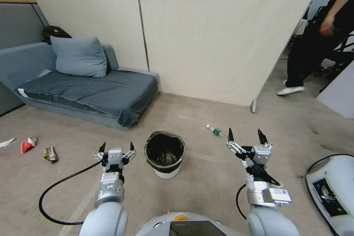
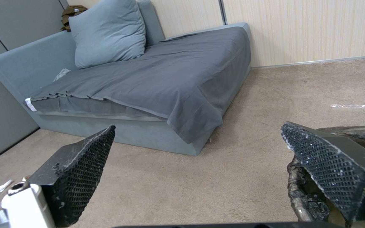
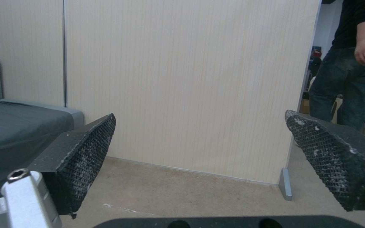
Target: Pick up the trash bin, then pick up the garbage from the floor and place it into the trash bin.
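Observation:
The trash bin (image 1: 165, 153), small, round and white with a black bag liner, stands on the carpet straight ahead between my arms. My left gripper (image 1: 116, 147) hangs open just left of the bin, nothing between its fingers; the left wrist view catches the bin's liner (image 2: 362, 134) behind one fingertip. My right gripper (image 1: 246, 135) is open to the bin's right and holds nothing. Garbage lies on the floor far left: a red wrapper (image 1: 28, 143), a brown-yellow wrapper (image 1: 50, 153) and a white scrap (image 1: 6, 142). A small plastic bottle (image 1: 214, 130) lies beyond the bin.
A grey sofa (image 1: 88, 92) with a cushion stands against the wall at back left. A wall panel (image 1: 221, 33) closes off the space ahead. A black cable (image 1: 55, 191) loops out from my left arm. A white device (image 1: 332, 191) sits at right.

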